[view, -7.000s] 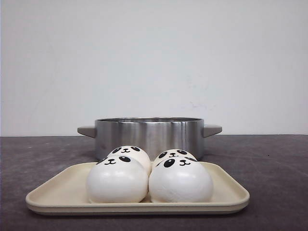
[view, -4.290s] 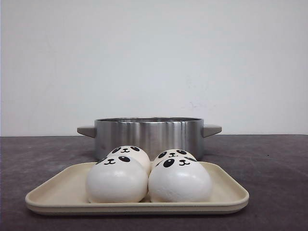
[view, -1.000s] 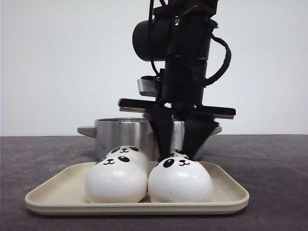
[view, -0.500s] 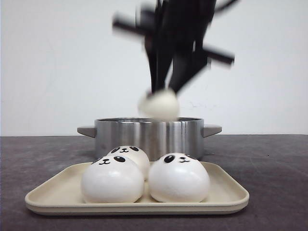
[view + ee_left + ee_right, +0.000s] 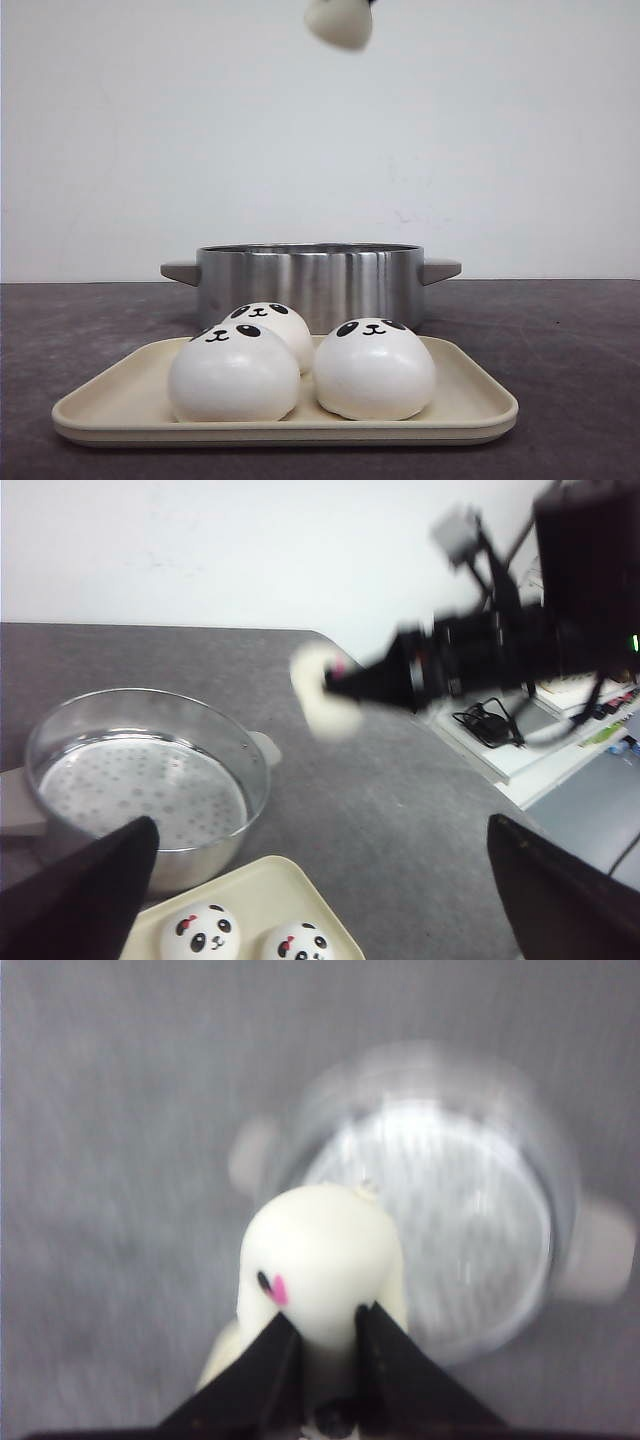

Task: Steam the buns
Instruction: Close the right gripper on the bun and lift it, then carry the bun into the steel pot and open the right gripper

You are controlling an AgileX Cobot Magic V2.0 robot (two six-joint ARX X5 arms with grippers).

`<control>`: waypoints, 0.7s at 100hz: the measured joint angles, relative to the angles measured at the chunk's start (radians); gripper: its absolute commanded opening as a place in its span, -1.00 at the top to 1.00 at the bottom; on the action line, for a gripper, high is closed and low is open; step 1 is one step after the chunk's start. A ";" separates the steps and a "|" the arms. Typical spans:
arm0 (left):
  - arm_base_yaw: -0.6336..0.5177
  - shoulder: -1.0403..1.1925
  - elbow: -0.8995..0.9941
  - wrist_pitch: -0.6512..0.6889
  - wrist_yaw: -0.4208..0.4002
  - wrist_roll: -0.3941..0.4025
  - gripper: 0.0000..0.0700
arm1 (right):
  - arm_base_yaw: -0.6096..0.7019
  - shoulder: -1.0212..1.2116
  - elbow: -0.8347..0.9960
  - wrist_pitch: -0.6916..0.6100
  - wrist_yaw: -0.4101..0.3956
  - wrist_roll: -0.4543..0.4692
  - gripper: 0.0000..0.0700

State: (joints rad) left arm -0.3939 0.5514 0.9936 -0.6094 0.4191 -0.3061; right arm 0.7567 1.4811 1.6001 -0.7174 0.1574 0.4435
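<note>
Panda buns: three sit on the cream tray (image 5: 480, 410), left bun (image 5: 233, 372), rear bun (image 5: 268, 325), right bun (image 5: 375, 368); no writing is readable anywhere. The tray lies on a dark grey tabletop (image 5: 560, 340) before a white wall. Behind it stands one steel steamer pot (image 5: 310, 280). A fourth bun (image 5: 318, 1260) hangs high above, pinched in the right gripper (image 5: 325, 1345), jaws nearly closed. The left gripper (image 5: 320, 890) is spread wide, holding nothing.
</note>
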 measured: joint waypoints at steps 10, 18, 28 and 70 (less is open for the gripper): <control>-0.002 0.000 0.000 -0.001 -0.001 0.000 -0.79 | -0.041 0.021 0.008 0.054 0.000 -0.029 0.98; -0.002 0.000 0.000 -0.002 -0.001 0.000 -0.79 | -0.077 0.055 0.008 0.073 -0.007 -0.048 0.98; -0.002 0.000 0.000 -0.002 -0.011 0.000 -0.79 | -0.123 0.106 0.007 0.095 -0.061 -0.073 0.98; -0.002 0.000 0.000 -0.002 -0.029 0.000 -0.79 | -0.221 0.351 0.007 0.166 -0.111 -0.160 0.98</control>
State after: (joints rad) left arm -0.3954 0.5514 0.9936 -0.6113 0.3897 -0.3061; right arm 0.5354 1.8320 1.6073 -0.5514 0.0460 0.2836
